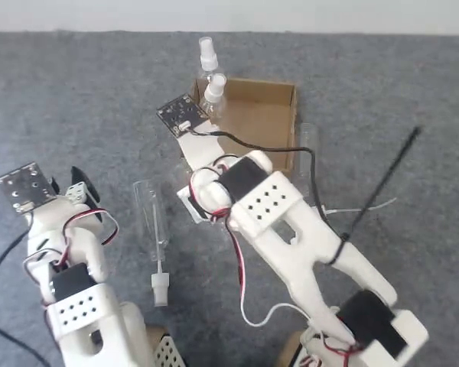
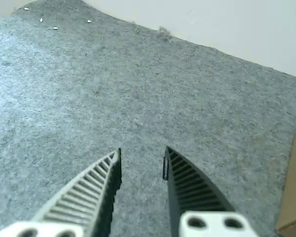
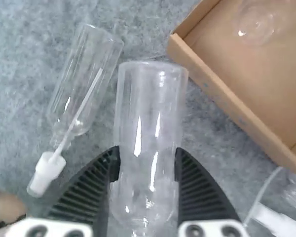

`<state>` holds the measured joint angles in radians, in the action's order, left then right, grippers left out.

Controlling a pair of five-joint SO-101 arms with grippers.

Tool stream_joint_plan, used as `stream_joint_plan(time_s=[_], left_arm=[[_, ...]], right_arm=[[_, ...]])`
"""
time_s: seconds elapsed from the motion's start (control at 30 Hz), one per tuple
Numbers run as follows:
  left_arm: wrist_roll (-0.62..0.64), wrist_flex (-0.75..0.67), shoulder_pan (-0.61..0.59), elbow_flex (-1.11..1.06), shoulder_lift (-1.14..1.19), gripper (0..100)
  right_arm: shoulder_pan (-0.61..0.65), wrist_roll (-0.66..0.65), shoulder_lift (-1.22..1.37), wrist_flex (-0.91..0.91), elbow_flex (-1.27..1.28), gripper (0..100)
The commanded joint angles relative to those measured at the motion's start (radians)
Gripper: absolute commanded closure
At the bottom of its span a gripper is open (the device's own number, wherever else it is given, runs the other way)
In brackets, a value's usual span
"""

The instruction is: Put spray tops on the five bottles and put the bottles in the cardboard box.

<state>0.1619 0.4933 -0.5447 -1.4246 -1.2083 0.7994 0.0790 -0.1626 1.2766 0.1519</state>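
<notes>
My right gripper (image 3: 147,150) is shut on a clear bottle (image 3: 149,128) held just above the grey carpet, beside the near wall of the cardboard box (image 3: 222,94). Its neck end is hidden between the fingers. Another clear bottle (image 1: 150,214) lies on the carpet with a white spray top (image 1: 161,290) just off its neck, close to the held one. One capped bottle (image 1: 213,95) stands inside the box (image 1: 279,95). Another capped bottle (image 1: 206,53) stands behind the box. My left gripper (image 2: 142,165) hangs open over bare carpet at the left (image 1: 79,187).
A further clear bottle (image 1: 307,145) lies along the box's right side, also seen near my right gripper (image 3: 281,202). A black cable (image 1: 382,176) crosses the carpet at the right. A corner of the box (image 2: 293,202) shows beside my left gripper.
</notes>
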Motion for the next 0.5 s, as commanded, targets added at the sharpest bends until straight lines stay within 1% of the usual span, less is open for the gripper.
stream_joint_plan(time_s=[0.0, 0.27, 0.4, 0.47], left_arm=[[0.006, -0.026, -0.006, 0.005, -0.014, 87], [0.006, -0.026, -0.006, 0.005, -0.014, 87], [0.009, -0.026, -0.009, 0.005, -0.014, 87], [0.011, -0.026, -0.029, 0.007, -0.014, 86]], right_arm=[[-0.022, -0.037, -0.111, 0.056, -0.06, 95.4], [-0.079, -0.035, -0.176, 0.159, -0.06, 95.4], [-0.084, -0.04, -0.186, 0.163, -0.06, 95.2], [-0.082, -0.041, -0.186, 0.162, -0.064, 93.1]])
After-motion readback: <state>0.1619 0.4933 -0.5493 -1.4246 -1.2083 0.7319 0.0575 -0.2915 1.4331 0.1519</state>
